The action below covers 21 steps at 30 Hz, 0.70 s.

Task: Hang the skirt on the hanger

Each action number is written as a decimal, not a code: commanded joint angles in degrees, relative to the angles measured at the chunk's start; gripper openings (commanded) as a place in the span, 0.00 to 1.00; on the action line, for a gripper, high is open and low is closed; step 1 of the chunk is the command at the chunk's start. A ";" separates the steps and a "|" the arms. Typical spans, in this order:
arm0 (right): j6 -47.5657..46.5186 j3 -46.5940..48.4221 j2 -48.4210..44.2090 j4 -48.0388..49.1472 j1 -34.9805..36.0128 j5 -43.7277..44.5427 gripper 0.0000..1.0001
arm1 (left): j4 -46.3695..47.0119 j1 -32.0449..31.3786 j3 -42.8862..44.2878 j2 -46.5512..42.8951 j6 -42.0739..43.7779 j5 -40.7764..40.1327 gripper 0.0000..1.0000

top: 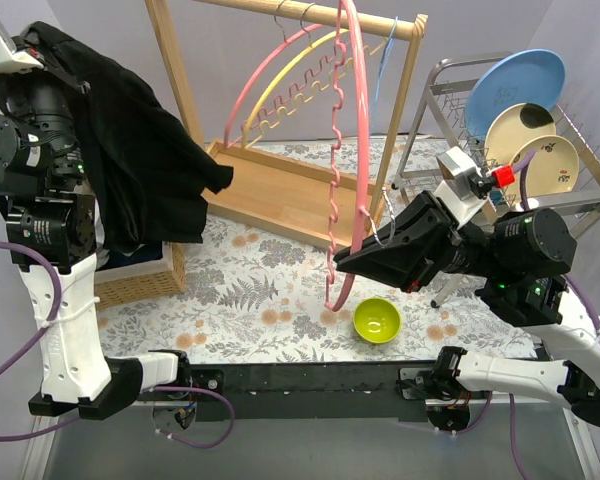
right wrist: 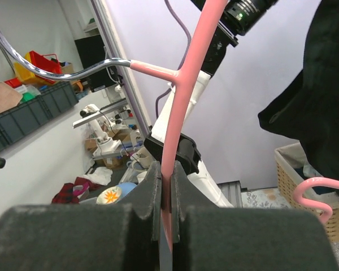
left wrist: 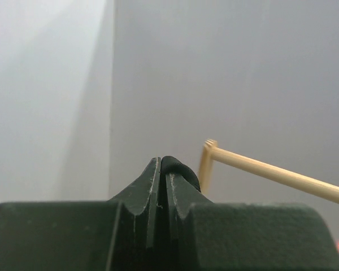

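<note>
The black skirt (top: 130, 140) hangs in folds at the far left, high above the table. Its top edge is pinched in my left gripper (left wrist: 163, 165), which is shut on a fold of the cloth (left wrist: 183, 169). A pink hanger (top: 352, 150) stands nearly upright in the middle, its lower end high above the tablecloth. My right gripper (top: 342, 262) is shut on its lower arm, and in the right wrist view the pink bar (right wrist: 183, 107) runs up out of the closed jaws to a metal hook (right wrist: 56, 70). The skirt (right wrist: 316, 84) hangs apart from the hanger.
A wooden clothes rack (top: 280, 190) stands behind, with other hangers (top: 280, 70) on its rail. A wicker basket (top: 140, 275) sits under the skirt. A green bowl (top: 377, 320) lies near the front. A wire dish rack (top: 450, 90) with plates stands at the right.
</note>
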 commanded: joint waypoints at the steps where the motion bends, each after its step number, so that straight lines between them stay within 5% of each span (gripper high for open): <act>1: -1.96 2.31 0.63 1.74 0.11 1.74 0.01 | 9.92 0.21 3.02 -0.56 9.39 -9.45 0.00; 9: -4.77 5.21 2.57 -3.00 0.11 3.94 0.01 | 16.88 0.12 10.94 10.07 28.53 -20.52 0.00; 16: -7.59 3.03 1.16 -3.98 0.11 5.70 0.01 | 24.86 0.12 13.33 10.88 40.85 -22.64 0.00; 21: -6.10 -0.58 0.81 -0.65 0.19 4.73 0.01 | 24.09 0.21 7.20 8.15 39.65 -21.16 0.00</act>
